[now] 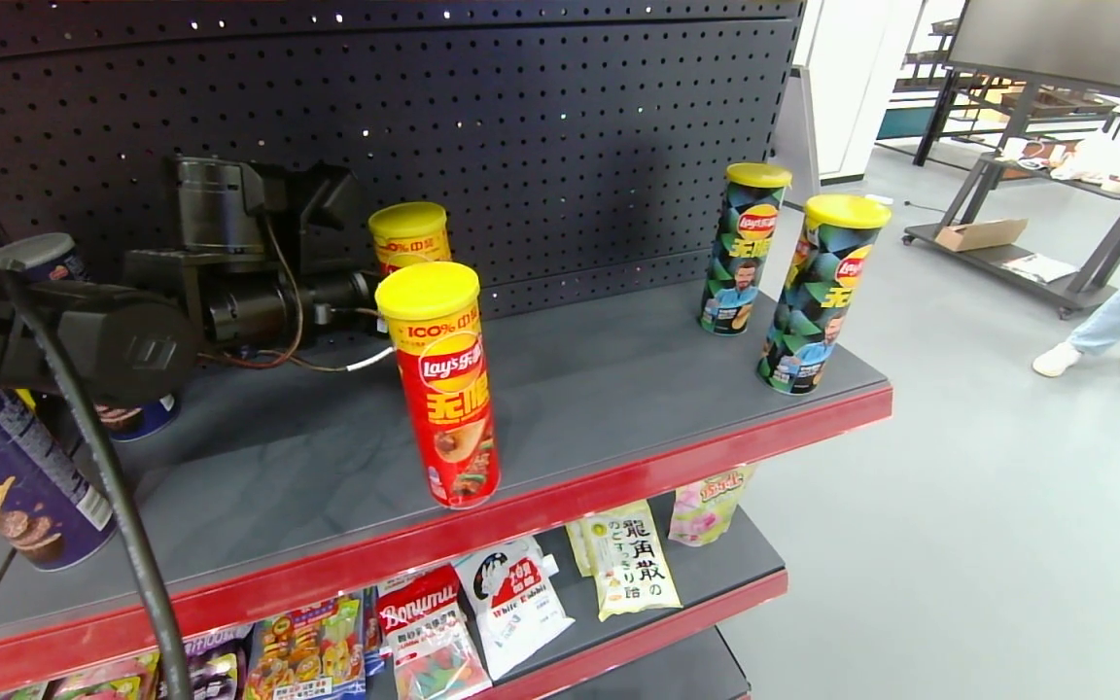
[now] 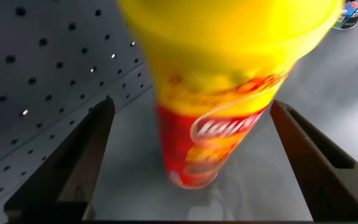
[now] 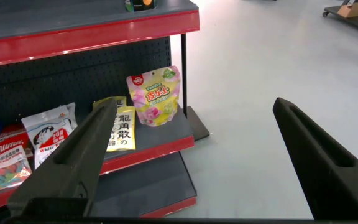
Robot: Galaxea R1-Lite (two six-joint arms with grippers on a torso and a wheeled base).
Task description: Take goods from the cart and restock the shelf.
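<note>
Two red chip cans with yellow lids stand on the grey top shelf (image 1: 618, 389). One can (image 1: 443, 384) is near the red front edge. The other (image 1: 409, 233) is farther back by the pegboard. My left gripper (image 1: 366, 292) reaches in from the left at the rear can. In the left wrist view that can (image 2: 210, 124) stands upright on the shelf between the spread fingers (image 2: 89, 155), with a gap on each side. My right gripper (image 3: 194, 104) is open and holds nothing, low beside the shelf unit, facing the lower shelves.
Two green-patterned cans (image 1: 745, 253) (image 1: 822, 292) stand at the shelf's right end. A purple can (image 1: 6, 476) and a blue one (image 1: 54, 262) are at the left. Snack bags (image 1: 511, 603) (image 3: 154, 96) stand on the shelf just below. Open floor lies to the right.
</note>
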